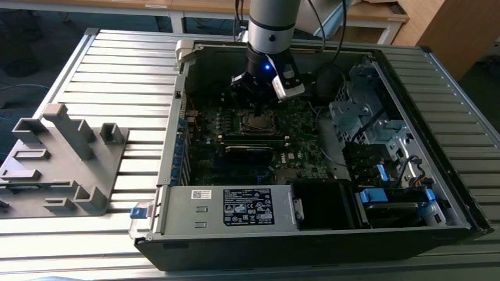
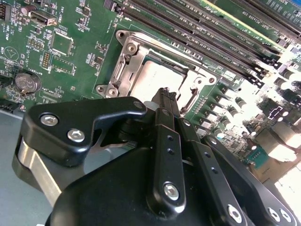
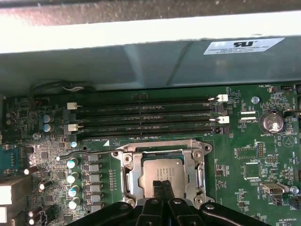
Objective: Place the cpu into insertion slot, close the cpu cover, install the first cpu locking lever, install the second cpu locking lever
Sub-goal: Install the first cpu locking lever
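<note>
The workplace is a slatted metal bench [image 1: 117, 64] with an open computer case [image 1: 312, 252] lying on its side across the middle. A grey plastic fixture [image 1: 58, 158] stands near the bench edge at the exterior view's left. The arm reaches down into the case, over the socket on the green board [image 3: 282, 155], just beside the row of memory slots [image 3: 146, 117]. We find the gripper [image 3: 162, 188] with its fingers [image 3: 156, 197] pressed together and nothing pinched between them. The tip stands over the cpu [image 3: 160, 169], touching it or just above; we cannot tell which. The cpu lies flat in the socket, so we judge the placing done. The cpu cover [image 3: 128, 172] appears folded down flat around the chip, its square opening framing the metal top, so we judge the closing done or very nearly so. A thin wire lever [image 3: 89, 153] runs out from the socket corner along the board, and we cannot confirm that it is hooked under its catch. We therefore record both lever steps as not verified.
</note>
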Motion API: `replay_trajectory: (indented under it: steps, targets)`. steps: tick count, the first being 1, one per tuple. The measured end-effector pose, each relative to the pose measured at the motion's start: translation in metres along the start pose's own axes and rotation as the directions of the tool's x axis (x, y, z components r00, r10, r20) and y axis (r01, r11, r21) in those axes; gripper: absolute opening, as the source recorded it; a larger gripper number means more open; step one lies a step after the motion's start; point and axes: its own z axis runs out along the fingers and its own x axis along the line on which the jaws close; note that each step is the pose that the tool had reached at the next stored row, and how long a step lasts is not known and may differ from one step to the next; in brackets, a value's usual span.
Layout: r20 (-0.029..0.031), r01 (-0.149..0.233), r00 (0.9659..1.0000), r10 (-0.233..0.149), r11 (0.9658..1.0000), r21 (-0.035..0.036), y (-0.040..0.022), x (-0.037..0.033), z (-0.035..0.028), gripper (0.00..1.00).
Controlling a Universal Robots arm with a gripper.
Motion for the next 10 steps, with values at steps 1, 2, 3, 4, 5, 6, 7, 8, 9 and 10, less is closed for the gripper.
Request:
replay_trajectory:
  steps: [1,2,3,4,5,6,7,8,9,10]
  targets:
    - [-0.0001,0.0,1.0,0.0,1.0,0.0001,0.0,0.0,-0.0008,0.11]
    - [0.0,0.0,1.0,0.0,1.0,0.0001,0.0,0.0,-0.0008,0.11]
    - [0.0,0.0,1.0,0.0,1.0,0.0001,0.0,0.0,-0.0009,0.11]
    - [-0.0001,0.0,1.0,0.0,1.0,0.0002,0.0,0.0,-0.0011,0.11]
    - [-0.0003,0.0,1.0,0.0,1.0,0.0005,0.0,0.0,-0.0015,0.11]
    - [-0.0002,0.0,1.0,0.0,1.0,0.0003,0.0,0.0,-0.0018,0.11]
    - [0.0,0.0,1.0,0.0,1.0,0.0001,0.0,0.0,-0.002,0.11]
    - [-0.0001,0.0,1.0,0.0,1.0,0.0001,0.0,0.0,-0.0023,0.11]
    - [0.0,0.0,1.0,0.0,1.0,-0.0001,0.0,0.0,-0.0023,0.11]
    - [0.0001,0.0,1.0,0.0,1.0,-0.0002,0.0,0.0,-0.0023,0.11]
